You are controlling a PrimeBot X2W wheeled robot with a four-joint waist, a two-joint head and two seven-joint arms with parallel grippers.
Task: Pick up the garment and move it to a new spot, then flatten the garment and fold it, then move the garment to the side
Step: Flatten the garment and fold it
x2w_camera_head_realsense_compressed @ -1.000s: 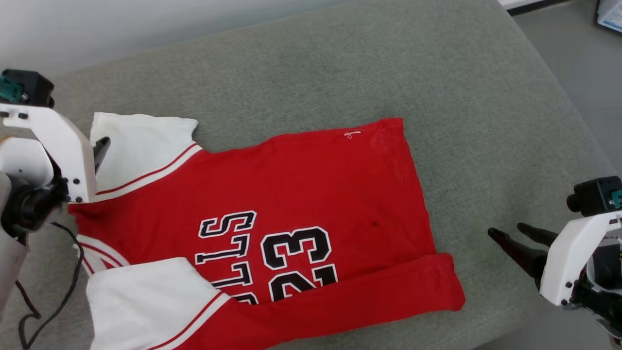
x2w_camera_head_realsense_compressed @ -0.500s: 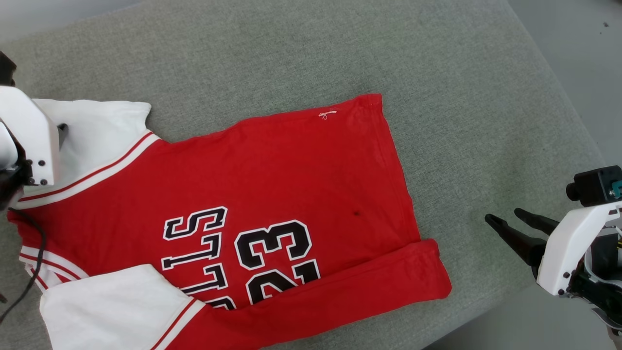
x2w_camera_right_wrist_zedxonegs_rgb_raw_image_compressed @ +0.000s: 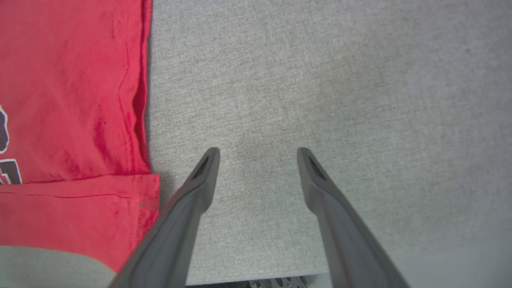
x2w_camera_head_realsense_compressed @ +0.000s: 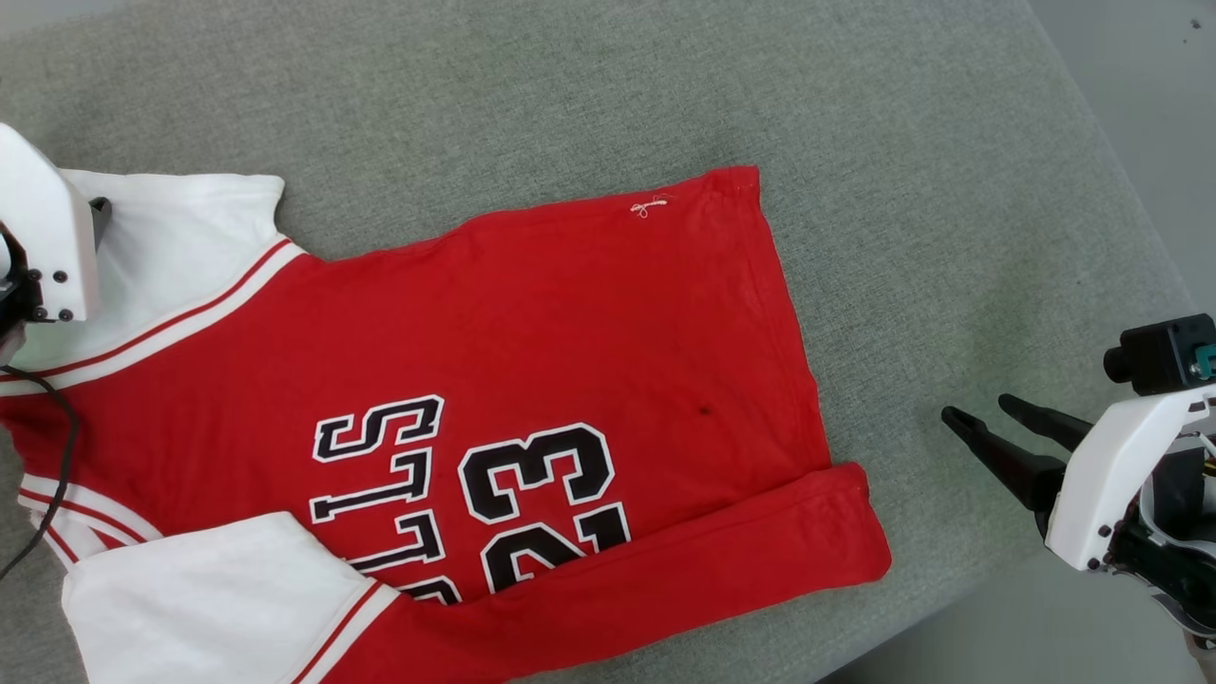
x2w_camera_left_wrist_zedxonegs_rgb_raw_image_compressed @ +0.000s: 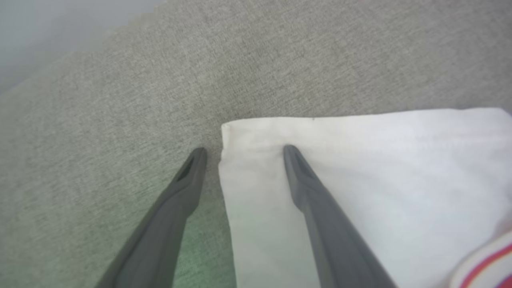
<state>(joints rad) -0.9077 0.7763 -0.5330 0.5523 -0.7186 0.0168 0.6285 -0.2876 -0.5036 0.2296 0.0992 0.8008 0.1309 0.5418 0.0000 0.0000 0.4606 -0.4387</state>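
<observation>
The garment (x2w_camera_head_realsense_compressed: 532, 342), a red jersey with white sleeves and black "23" lettering, lies flat on the grey cushioned surface (x2w_camera_head_realsense_compressed: 589, 104), its near long edge folded over as a red band (x2w_camera_head_realsense_compressed: 712, 560). My left gripper (x2w_camera_left_wrist_zedxonegs_rgb_raw_image_compressed: 242, 150) is open over the corner of the far white sleeve (x2w_camera_left_wrist_zedxonegs_rgb_raw_image_compressed: 360, 160), one finger above the sleeve and one above the bare cushion. In the head view its white mount (x2w_camera_head_realsense_compressed: 43, 237) stands at the left edge. My right gripper (x2w_camera_head_realsense_compressed: 978, 413) is open and empty, right of the hem (x2w_camera_right_wrist_zedxonegs_rgb_raw_image_compressed: 136, 100), above the bare cushion (x2w_camera_right_wrist_zedxonegs_rgb_raw_image_compressed: 320, 80).
The cushion's right edge (x2w_camera_head_realsense_compressed: 1111, 161) drops to a pale floor (x2w_camera_head_realsense_compressed: 1159, 57). Its near edge (x2w_camera_right_wrist_zedxonegs_rgb_raw_image_compressed: 248, 274) lies just below the right gripper. A black cable (x2w_camera_head_realsense_compressed: 57, 456) hangs from my left arm over the jersey's collar end.
The head view has shifted, so the jersey sits further left and higher in the picture. Both grippers stay open; the jersey lies unchanged.
</observation>
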